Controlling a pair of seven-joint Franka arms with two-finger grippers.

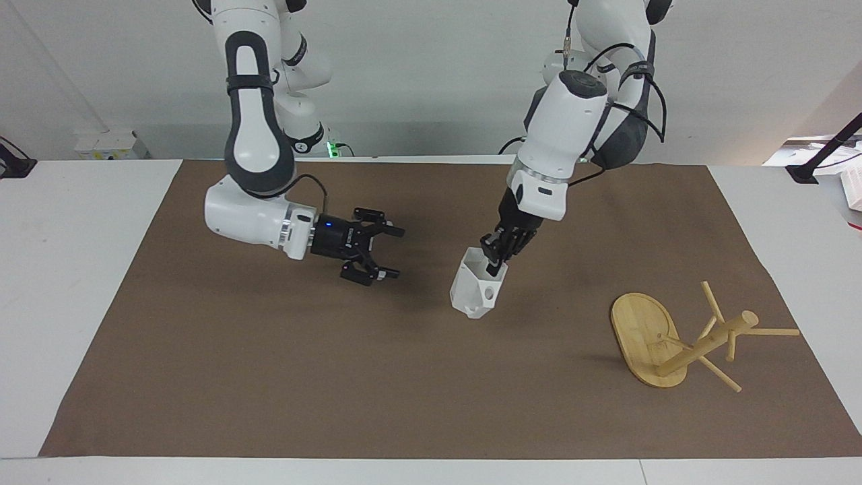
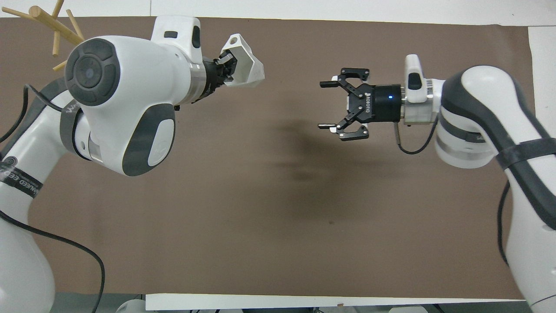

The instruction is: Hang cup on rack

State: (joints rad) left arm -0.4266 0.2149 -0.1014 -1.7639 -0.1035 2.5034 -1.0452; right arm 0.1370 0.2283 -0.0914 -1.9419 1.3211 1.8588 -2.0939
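My left gripper [image 1: 496, 261] is shut on the rim of the white faceted cup [image 1: 475, 294] and holds it in the air over the brown mat, mouth tilted up. In the overhead view the left gripper [image 2: 226, 66] shows with the cup [image 2: 245, 67]. My right gripper [image 1: 385, 253] is open and empty over the mat, well apart from the cup, and also shows in the overhead view [image 2: 328, 104]. The bamboo rack [image 1: 700, 347] stands upright toward the left arm's end of the table, its oval base [image 1: 640, 330] flat on the mat. Its pegs show in the overhead view [image 2: 56, 28].
The brown mat [image 1: 269, 370] covers most of the white table [image 1: 81, 269]. Papers and a black stand [image 1: 821, 158] sit off the mat at the left arm's end, near the robots.
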